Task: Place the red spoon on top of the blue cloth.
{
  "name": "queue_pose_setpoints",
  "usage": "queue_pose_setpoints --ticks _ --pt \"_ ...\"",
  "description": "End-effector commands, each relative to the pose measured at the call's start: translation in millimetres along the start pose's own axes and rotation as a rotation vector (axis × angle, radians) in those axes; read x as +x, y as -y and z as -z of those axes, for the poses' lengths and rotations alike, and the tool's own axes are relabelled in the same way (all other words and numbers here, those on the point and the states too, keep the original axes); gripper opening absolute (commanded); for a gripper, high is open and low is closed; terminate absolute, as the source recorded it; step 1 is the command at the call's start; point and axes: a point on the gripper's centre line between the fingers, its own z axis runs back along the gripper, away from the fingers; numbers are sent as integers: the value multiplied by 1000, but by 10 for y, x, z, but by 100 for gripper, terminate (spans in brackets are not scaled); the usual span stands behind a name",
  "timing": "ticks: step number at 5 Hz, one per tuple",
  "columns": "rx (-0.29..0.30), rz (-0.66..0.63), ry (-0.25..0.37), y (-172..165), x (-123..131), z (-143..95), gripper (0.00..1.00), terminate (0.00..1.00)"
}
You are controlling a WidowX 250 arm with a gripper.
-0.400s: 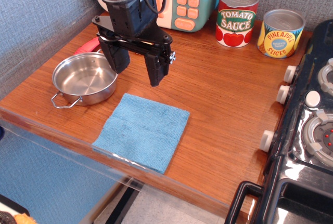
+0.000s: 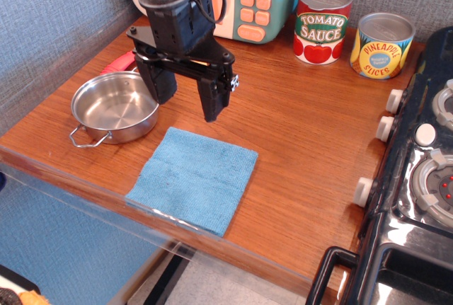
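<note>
The light-blue cloth [image 2: 194, 178] lies flat near the table's front edge. The red spoon [image 2: 119, 62] shows only as a red-pink handle part behind the steel pot [image 2: 115, 106], mostly hidden by my arm. My black gripper [image 2: 187, 105] hangs open and empty above the table between the pot and the cloth's far edge, its two fingers wide apart and pointing down.
A tomato sauce can [image 2: 323, 22] and a pineapple slices can [image 2: 382, 45] stand at the back right. A toy microwave [image 2: 255, 1] stands at the back. A black toy stove [image 2: 417, 177] fills the right side. Grey walls bound the left and back.
My gripper has hardly moved. Nothing else has moved.
</note>
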Motion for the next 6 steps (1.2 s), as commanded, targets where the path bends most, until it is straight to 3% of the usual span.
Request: queue_pose_setpoints --ticks 1,3,5,6 --pt "22 -271 20 -884 276 -45 100 0" --pt "61 -405 44 -1572 544 -33 100 0" --pt "76 -411 63 -1783 927 58 100 0" --pt "88 -367 25 -1802 1013 217 100 0"
